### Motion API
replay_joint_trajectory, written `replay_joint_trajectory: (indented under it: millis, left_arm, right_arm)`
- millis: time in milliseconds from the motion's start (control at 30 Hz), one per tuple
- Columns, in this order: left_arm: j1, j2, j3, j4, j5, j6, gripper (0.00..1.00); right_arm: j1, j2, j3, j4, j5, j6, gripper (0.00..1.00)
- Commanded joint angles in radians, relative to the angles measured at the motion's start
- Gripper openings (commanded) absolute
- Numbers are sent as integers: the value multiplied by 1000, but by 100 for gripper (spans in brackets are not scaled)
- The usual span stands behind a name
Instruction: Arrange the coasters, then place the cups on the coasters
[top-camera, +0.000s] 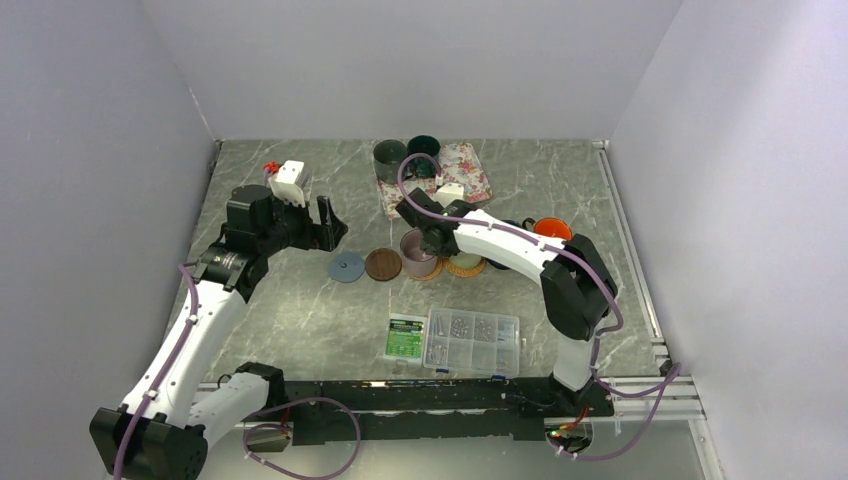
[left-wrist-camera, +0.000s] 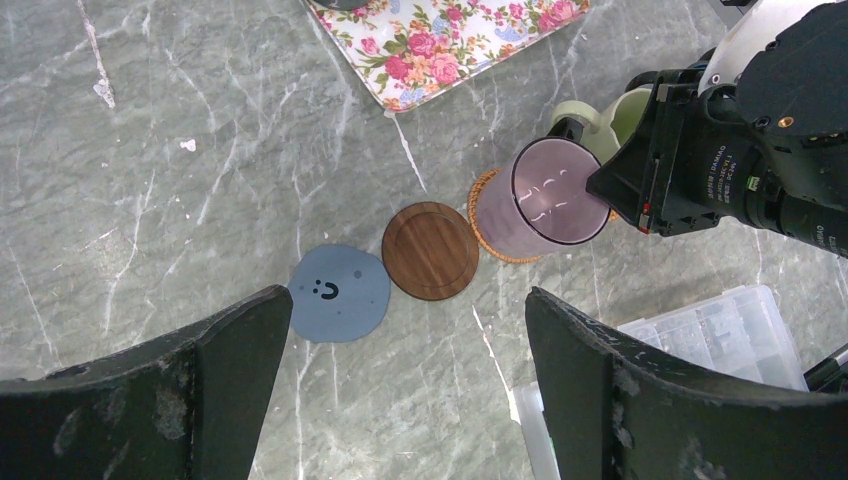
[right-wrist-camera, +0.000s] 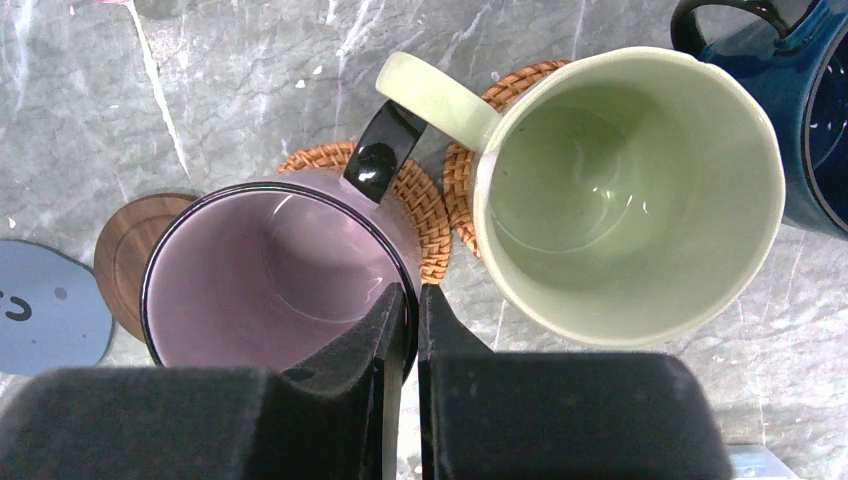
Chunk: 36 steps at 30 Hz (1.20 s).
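My right gripper (right-wrist-camera: 412, 295) is shut on the rim of the mauve-grey cup (right-wrist-camera: 270, 280), one finger inside and one outside. That cup is over a woven tan coaster (right-wrist-camera: 425, 215). Beside it a pale green cup (right-wrist-camera: 620, 190) stands on a second woven coaster (right-wrist-camera: 460, 180), and a navy cup (right-wrist-camera: 815, 120) is at its right. A dark brown coaster (left-wrist-camera: 430, 250) and a light blue coaster (left-wrist-camera: 340, 293) lie in a row left of the mauve cup (left-wrist-camera: 555, 190). My left gripper (left-wrist-camera: 408, 300) hangs open above these two, holding nothing. An orange cup (top-camera: 552, 228) stands far right.
A floral tray (top-camera: 470, 170) at the back carries two dark cups (top-camera: 390, 155) (top-camera: 424, 148). A clear plastic screw box (top-camera: 472, 341) and a green card (top-camera: 405, 338) lie near the front edge. The right arm reaches across the pale green cup.
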Motion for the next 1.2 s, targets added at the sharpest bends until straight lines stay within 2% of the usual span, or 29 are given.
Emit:
replay_joint_trajectory:
  millis: [0, 133, 200, 233, 300, 567, 900, 1033, 1167]
  left_arm:
    - [0, -18, -3, 33, 1, 9, 93]
    - [1, -18, -3, 33, 1, 9, 93]
    - [1, -17, -3, 33, 2, 10, 93]
    - [1, -18, -3, 33, 2, 9, 93]
    - [1, -17, -3, 33, 2, 9, 93]
    - [0, -16, -6, 35, -6, 10, 93]
    - [0, -12, -28, 59, -62, 11, 93]
    - [0, 74, -1, 46, -42, 17, 93]
    - [0, 189, 75, 74, 38, 14, 93]
  right_arm:
    - [-2, 5, 4, 38, 48, 18, 0]
    - [-2, 3, 6, 31, 46, 13, 1]
    - [-2, 0, 6, 28, 46, 10, 7]
    - [-2, -2, 4, 25, 46, 10, 15]
    - [-3, -6, 3, 21, 45, 11, 24]
    - [-2, -64, -8, 27, 16, -1, 43]
    - [-5, -270, -83, 122, -51, -136, 55]
    - [-43, -386, -147, 196, -99, -243, 57]
    - [-150, -477, -214, 250, -197, -338, 57]
